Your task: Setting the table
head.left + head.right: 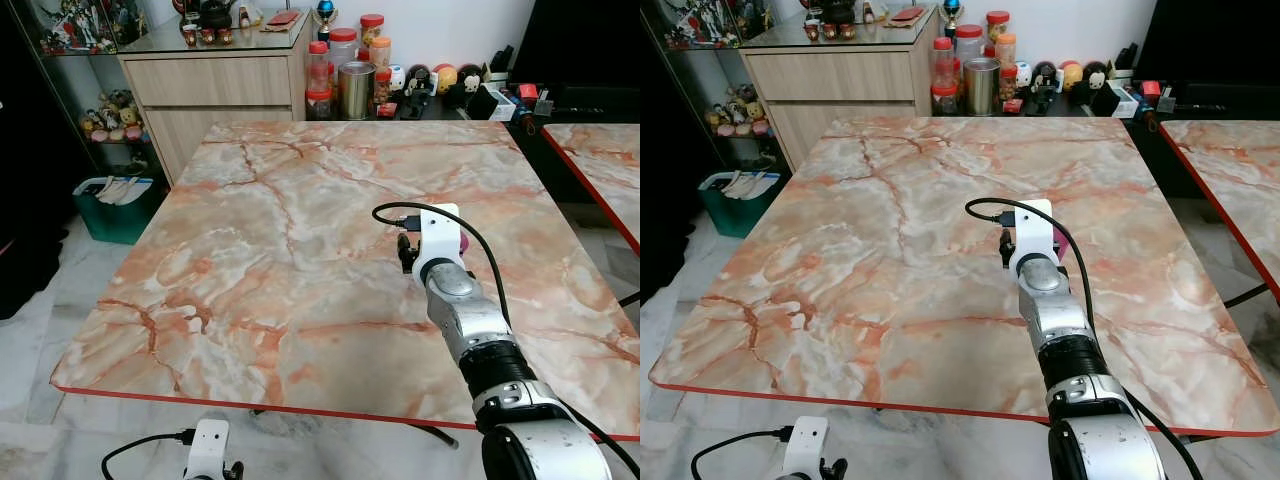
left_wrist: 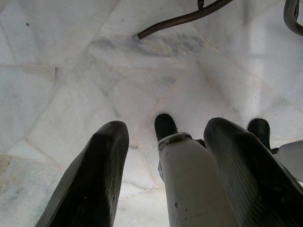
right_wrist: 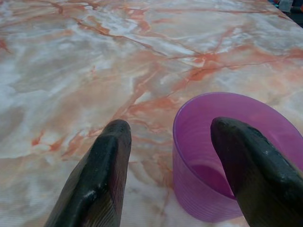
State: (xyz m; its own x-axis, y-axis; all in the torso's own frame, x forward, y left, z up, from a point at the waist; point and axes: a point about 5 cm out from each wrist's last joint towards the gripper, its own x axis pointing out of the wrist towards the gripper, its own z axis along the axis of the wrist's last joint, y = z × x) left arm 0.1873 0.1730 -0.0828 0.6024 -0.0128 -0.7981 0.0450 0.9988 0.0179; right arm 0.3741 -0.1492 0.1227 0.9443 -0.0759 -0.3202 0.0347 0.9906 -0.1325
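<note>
Purple cup (image 3: 227, 156) stands upright on the marble counter (image 1: 260, 240), approx at its 3 o'clock side. My right tool (image 3: 170, 165) is wide open, one finger (image 3: 255, 165) over the rim, other outside; gripping nothing. Left tool (image 2: 165, 175) open, idle over floor (image 2: 71, 71).

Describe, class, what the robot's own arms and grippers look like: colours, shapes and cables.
The right arm is silver metal with black ring joints, a white wrist block and a black cable looping from it. Each gripper has two long, black, tapering fingers with a finely ribbed surface. The left arm has the same white block and black cable.
</note>
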